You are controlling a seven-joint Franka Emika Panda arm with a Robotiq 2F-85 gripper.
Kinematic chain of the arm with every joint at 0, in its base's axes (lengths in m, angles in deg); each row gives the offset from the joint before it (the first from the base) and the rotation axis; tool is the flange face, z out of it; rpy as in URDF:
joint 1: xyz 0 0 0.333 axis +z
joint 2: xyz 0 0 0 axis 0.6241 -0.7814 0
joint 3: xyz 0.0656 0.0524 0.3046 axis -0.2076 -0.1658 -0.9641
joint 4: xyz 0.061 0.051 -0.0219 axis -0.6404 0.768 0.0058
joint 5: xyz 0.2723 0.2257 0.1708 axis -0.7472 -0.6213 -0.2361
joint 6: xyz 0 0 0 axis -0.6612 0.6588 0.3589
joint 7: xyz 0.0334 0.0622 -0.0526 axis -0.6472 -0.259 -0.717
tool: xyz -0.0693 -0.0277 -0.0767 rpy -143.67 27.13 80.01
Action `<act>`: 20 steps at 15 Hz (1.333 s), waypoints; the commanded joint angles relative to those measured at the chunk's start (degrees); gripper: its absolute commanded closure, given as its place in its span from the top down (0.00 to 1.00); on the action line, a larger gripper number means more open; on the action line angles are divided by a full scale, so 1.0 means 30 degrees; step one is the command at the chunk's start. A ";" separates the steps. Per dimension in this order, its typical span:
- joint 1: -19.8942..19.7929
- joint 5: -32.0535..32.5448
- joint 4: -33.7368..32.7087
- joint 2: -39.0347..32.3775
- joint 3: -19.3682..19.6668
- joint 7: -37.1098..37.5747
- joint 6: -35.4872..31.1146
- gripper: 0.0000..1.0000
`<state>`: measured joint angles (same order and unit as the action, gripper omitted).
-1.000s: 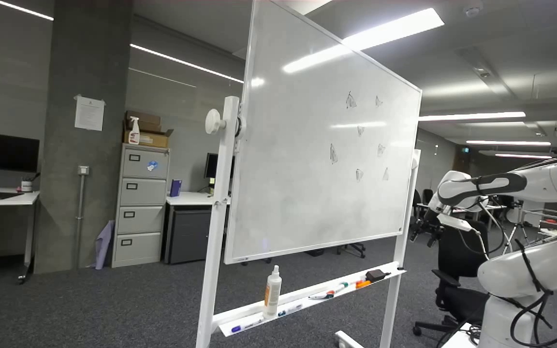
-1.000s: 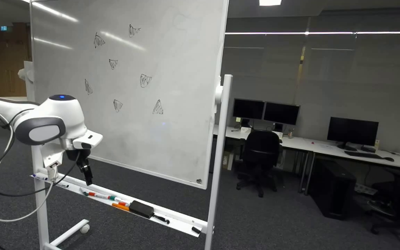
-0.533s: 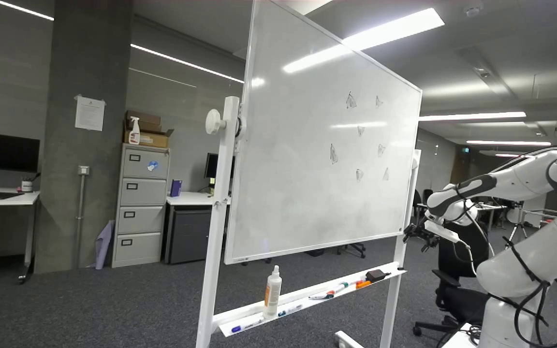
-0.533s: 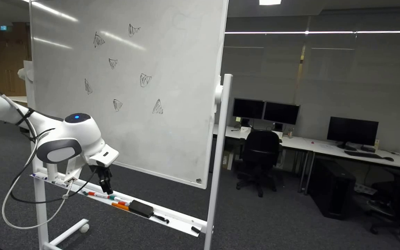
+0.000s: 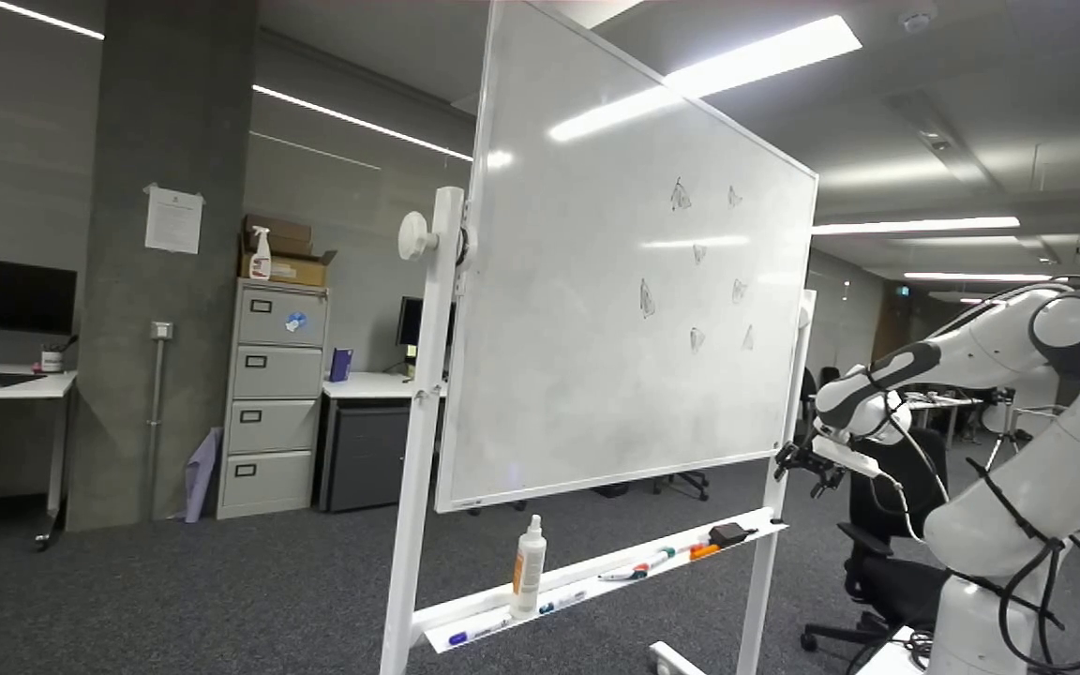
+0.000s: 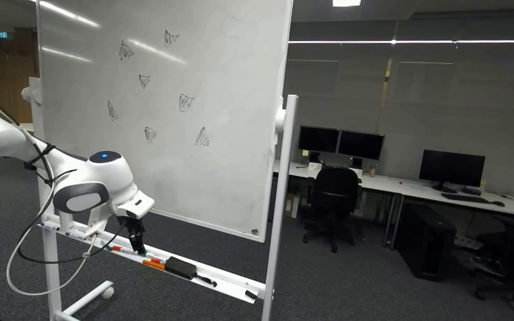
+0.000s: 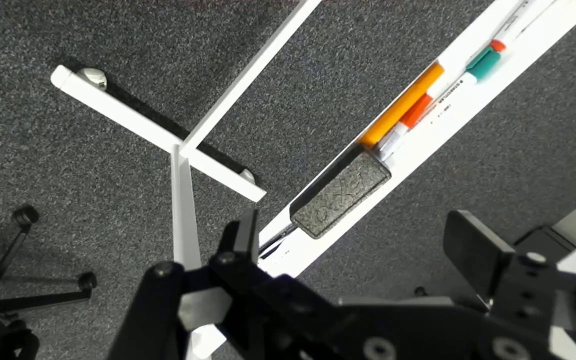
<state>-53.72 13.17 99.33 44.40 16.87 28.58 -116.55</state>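
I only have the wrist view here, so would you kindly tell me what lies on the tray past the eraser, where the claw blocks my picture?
Observer: In an exterior view, past the eraser, a small black object lies near the end of the tray.
Operator: Thank you; does anything stand upright toward the tray's other end?
Observer: Yes, in an exterior view a labelled bottle stands upright there.
Operator: And is anything drawn on the whiteboard?
Observer: Yes, both exterior views show seven small dark shapes sketched on it.
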 commanded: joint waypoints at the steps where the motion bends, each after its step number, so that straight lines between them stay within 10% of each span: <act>1: 0.0063 -0.1287 -0.0399 -0.0799 -0.0569 0.1255 -0.0013 1.00; 12: 0.0236 -0.4616 -0.5159 -0.8872 -0.2079 1.1237 -0.0376 1.00; 20: 0.0781 -0.7599 -0.7421 -1.3108 -0.2047 1.2702 -0.3579 1.00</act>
<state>-52.47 -6.54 79.50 8.99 10.52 66.69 -123.24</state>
